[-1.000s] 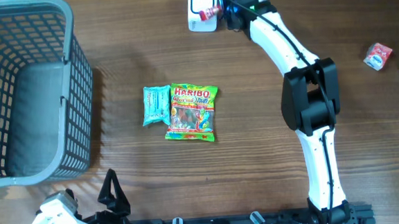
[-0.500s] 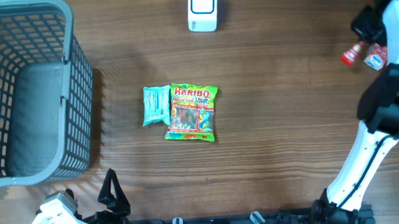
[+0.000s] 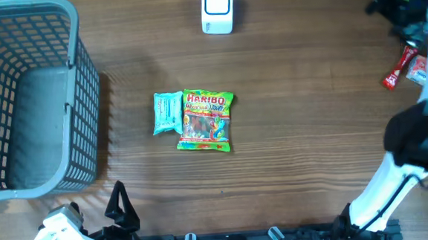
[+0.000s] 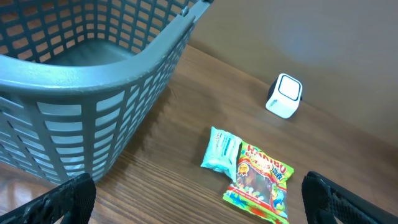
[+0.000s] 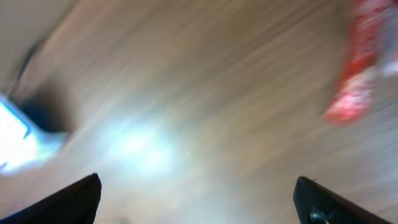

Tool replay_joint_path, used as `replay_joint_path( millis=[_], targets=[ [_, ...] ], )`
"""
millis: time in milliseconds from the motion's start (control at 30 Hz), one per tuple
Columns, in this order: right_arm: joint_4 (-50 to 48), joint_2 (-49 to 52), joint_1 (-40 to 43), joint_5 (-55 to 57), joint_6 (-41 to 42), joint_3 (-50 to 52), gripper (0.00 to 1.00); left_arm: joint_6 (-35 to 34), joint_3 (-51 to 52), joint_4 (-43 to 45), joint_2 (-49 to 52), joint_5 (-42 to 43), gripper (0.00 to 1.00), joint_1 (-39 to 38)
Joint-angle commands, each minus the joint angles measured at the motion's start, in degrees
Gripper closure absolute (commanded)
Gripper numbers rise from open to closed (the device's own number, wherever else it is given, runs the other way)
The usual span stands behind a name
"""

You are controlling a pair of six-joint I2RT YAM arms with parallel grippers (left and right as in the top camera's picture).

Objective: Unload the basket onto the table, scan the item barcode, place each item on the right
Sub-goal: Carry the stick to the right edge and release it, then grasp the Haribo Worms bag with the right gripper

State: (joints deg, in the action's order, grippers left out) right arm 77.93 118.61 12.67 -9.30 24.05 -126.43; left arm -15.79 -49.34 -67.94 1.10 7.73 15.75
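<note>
Left gripper (image 4: pixel 199 190): jaws are spread wide apart, empty.
Right gripper (image 5: pixel 198 185): jaws are spread wide apart, empty.
Small red plastic sachet (image 3: pixel 398 70): seen apart from right gripper, against brown wooden table (image 3: pixel 311 129).

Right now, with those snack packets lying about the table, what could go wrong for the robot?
The red sachet lies close beside another red-and-white packet; the open right claw might catch both or knock one away. The Haribo bag lies tight against the teal packet, so lifting one may drag the other. The right wrist view is badly blurred, which could spoil aiming.
</note>
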Motion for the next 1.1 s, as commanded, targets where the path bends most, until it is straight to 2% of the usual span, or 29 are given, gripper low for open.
replay_joint_path(
  millis=[0,67,133,233,367,500,767,800,833,867,900,933,1000,1067],
  targets=[
    [7.1,1.5,-12.3,-7.1,-1.6,3.7,0.00,-0.3,0.1,0.2,-0.4,-0.3,0.00,-0.2],
    [6.8,1.5,-23.5,-6.7,-1.6,8.2,0.00,-0.3,0.1,0.2,-0.4,-0.3,0.00,-0.2],
    [2.4,1.5,-33.0,-3.8,-1.2,12.0,0.00,-0.3,0.1,0.2,-0.4,-0.3,0.00,-0.2],
    [-3.7,1.7,-42.8,-3.6,2.4,17.1,0.00,-0.3,0.1,0.2,-0.4,-0.3,0.00,-0.2],
    [-14.9,2.5,-51.7,-2.2,3.2,26.0,0.00,-0.3,0.1,0.2,-0.4,-0.3,0.00,-0.2],
    [-18.6,6.2,-54.5,5.5,7.4,27.3,0.00,-0.3,0.1,0.2,-0.4,-0.3,0.00,-0.2],
    [-19.8,18.2,-54.7,4.2,11.8,27.3,0.00,-0.4,0.1,0.2,-0.4,-0.3,0.00,-0.2],
    [-19.6,18.9,-54.7,4.2,13.2,27.3,0.10,-0.4,0.1,0.2,-0.4,-0.3,0.00,-0.2],
    [-19.3,19.3,-54.7,4.2,15.1,27.3,0.35,-0.3,0.1,0.2,-0.4,-0.3,0.00,-0.2],
    [-19.4,19.3,-54.6,4.2,17.1,27.3,0.64,-0.4,0.1,0.2,-0.4,-0.3,0.00,-0.2],
    [-19.2,19.3,-54.6,4.1,18.5,26.8,0.87,-0.3,0.1,0.2,-0.4,-0.3,0.00,-0.2],
    [-18.7,19.2,-54.4,2.3,18.5,25.5,0.95,-0.4,0.1,0.2,-0.4,-0.3,0.00,-0.2],
    [-17.1,18.6,-53.9,-3.0,16.1,22.5,0.95,-0.3,0.1,0.2,-0.4,-0.3,0.00,-0.2],
    [-16.1,16.2,-52.2,-16.9,6.1,19.6,0.96,-0.3,0.1,0.2,-0.4,-0.3,0.00,-0.2]
  ],
)
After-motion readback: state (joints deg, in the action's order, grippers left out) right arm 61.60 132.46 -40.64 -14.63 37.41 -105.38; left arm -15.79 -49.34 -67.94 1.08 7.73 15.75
